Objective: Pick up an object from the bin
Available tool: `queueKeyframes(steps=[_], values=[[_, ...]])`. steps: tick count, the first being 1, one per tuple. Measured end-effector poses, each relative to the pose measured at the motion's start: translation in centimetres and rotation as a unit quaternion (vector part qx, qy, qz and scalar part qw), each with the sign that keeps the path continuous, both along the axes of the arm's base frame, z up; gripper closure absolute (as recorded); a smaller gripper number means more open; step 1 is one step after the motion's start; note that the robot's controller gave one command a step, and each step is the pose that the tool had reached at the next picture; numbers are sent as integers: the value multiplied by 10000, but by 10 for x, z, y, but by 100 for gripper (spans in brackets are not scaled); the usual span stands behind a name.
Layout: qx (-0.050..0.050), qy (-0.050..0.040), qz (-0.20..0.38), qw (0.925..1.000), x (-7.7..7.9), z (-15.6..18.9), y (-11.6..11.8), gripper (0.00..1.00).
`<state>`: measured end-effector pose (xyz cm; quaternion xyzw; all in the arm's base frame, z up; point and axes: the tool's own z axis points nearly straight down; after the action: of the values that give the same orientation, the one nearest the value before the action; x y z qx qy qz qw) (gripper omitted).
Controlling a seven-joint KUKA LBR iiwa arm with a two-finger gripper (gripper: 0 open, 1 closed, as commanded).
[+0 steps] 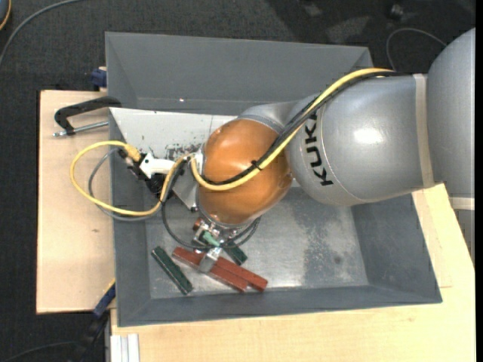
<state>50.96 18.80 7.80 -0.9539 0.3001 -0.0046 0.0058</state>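
A grey KUKA arm (pixel 362 145) reached in from the right over a grey metal bin (pixel 234 70). Its wrist was wrapped in a rounded orange cover (pixel 241 176) with a yellow cable (pixel 113 210) looped off to the left. The end effector (pixel 211 241) hung just under that cover, low over the front-left of the bin floor. Whether it was open or closed could not be told, as the cover and wrist hid most of it.

Directly beneath it lay a short reddish-brown bar (pixel 190 256), seemingly touching its tip. A longer reddish-brown bar (pixel 240 277) lay just to the right, a dark green bar (pixel 171 270) just to the left, and a small green piece (pixel 238 253) close by. All lay flat and close together.

The step in hand looked like closing on the short reddish-brown bar. Doing it well likely meant gripping across the bar's narrow width, keeping clear of the neighbouring bars, and lifting straight up.

The bin floor was flat, dull, scuffed metal, on which thin bars could slide. The sloping front wall stood near the bars, leaving little room on that side, while the right half of the floor lay bare. A dark floor (pixel 226 6) showed beyond the bin.
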Motion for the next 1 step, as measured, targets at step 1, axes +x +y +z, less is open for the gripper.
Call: queueKeyframes(steps=[1], values=[[-8, 79, -203, 9998, 40, -2, -3, 100]])
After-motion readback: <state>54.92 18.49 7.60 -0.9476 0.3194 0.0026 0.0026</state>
